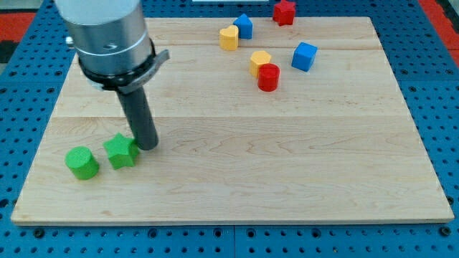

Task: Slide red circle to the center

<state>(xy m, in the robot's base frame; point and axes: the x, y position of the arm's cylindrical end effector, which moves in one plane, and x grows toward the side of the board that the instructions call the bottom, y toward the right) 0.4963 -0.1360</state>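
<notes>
The red circle is a short red cylinder in the upper right part of the wooden board. It touches a yellow block just above and to its left. My tip is far off at the view's left, right beside a green star block, which lies on its left in the view. The tip is well apart from the red circle.
A green cylinder lies left of the green star. A blue cube sits right of the red circle. A yellow block and a blue block touch near the top edge. A red star block sits at the top edge.
</notes>
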